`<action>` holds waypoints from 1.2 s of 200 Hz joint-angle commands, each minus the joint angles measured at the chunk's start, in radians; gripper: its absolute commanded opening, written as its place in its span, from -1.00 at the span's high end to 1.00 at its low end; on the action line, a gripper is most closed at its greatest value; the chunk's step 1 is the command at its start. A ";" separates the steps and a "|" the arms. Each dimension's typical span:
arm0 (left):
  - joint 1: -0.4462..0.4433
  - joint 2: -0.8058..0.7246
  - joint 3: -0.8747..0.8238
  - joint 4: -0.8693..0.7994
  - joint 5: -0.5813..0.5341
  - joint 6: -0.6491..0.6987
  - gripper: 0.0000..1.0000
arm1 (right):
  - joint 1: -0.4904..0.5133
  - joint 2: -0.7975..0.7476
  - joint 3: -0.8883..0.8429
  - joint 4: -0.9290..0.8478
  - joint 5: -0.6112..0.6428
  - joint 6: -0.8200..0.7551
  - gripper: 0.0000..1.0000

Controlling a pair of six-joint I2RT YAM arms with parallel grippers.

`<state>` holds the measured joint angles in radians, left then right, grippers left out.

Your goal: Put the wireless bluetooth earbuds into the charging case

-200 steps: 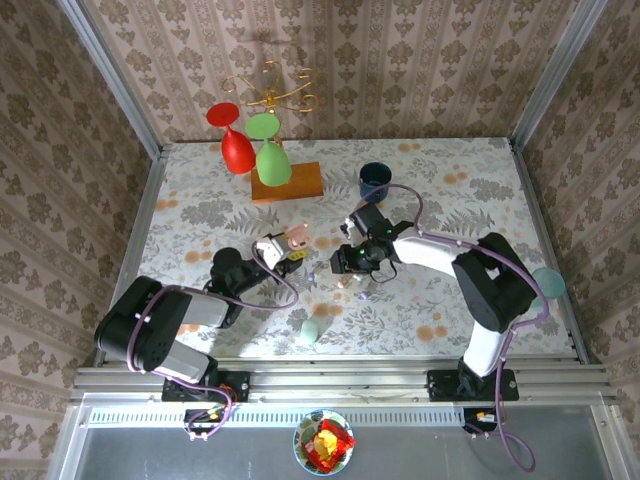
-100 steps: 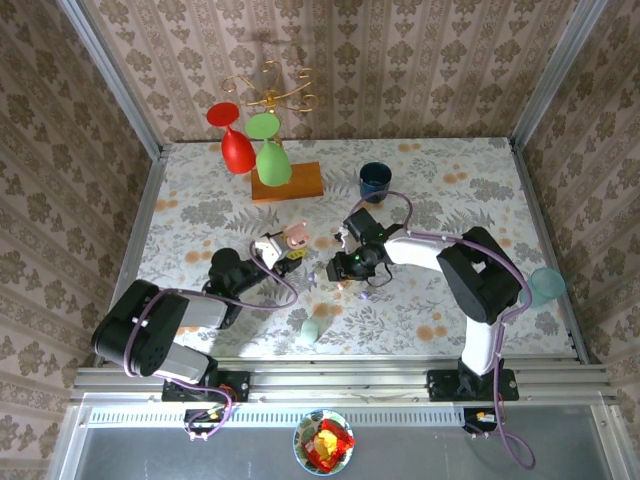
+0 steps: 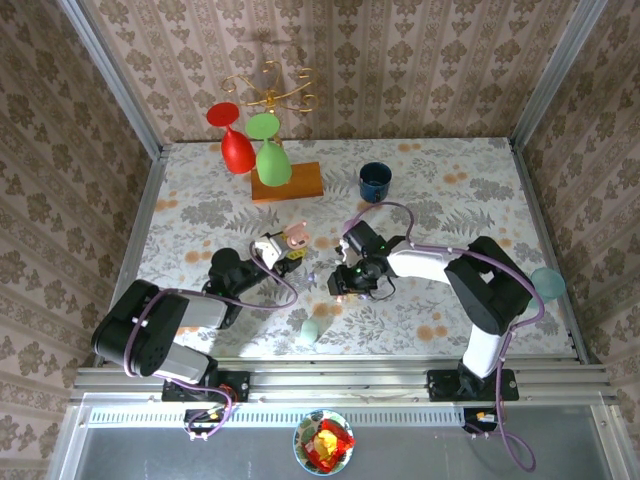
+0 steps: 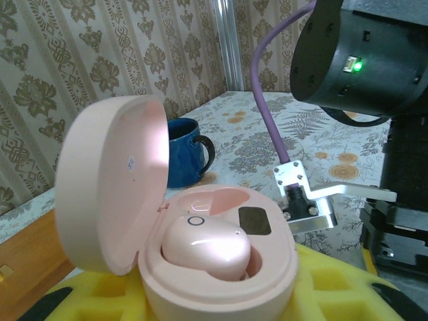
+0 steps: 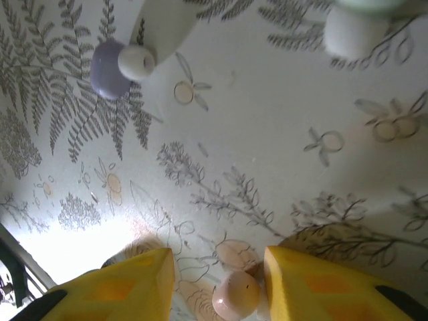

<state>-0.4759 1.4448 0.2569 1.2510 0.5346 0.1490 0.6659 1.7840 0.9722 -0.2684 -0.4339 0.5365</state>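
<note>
The pink earbud (image 5: 235,295) lies loose on the flowered table (image 5: 281,127), at the bottom middle of the right wrist view. The right claw (image 5: 216,266) straddles it: its 2 yellow fingers stand apart, the earbud just beside the right-hand one with a clear gap on the other side, so nothing is gripped yet.

A second pink earbud (image 4: 204,249) already sits in 1 pocket of the open pink charging case (image 4: 274,267), low in the left wrist view; the pocket behind it looks empty. The left claw (image 4: 217,306) is clamped on the base of the case, holding it with the lid (image 4: 110,180) tipped back. In the top view the case hangs left of center, near the right claw.

A lavender earbud (image 5: 107,72) and a larger mint-and-white object lie at the upper corners of the right wrist view. A blue mug (image 4: 182,152) stands behind the case.

The step in hand appears to be picking up the pink earbud. Next, the right fingers likely need to close squarely on that small glossy piece, lift it, and carry it over to the free pocket.
</note>
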 commanded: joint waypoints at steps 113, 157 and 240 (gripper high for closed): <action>0.004 -0.013 -0.014 0.034 0.024 -0.037 0.33 | 0.016 0.012 -0.025 -0.066 -0.008 -0.033 0.15; 0.005 -0.008 -0.010 0.032 0.024 -0.037 0.33 | 0.032 -0.065 -0.105 -0.070 -0.012 -0.004 0.14; 0.003 0.000 -0.004 0.033 0.028 -0.047 0.34 | 0.082 -0.155 -0.142 -0.010 -0.048 0.055 0.15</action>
<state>-0.4759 1.4452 0.2546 1.2510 0.5415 0.1261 0.7357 1.6794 0.8425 -0.2535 -0.4580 0.5705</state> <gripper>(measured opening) 0.357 0.427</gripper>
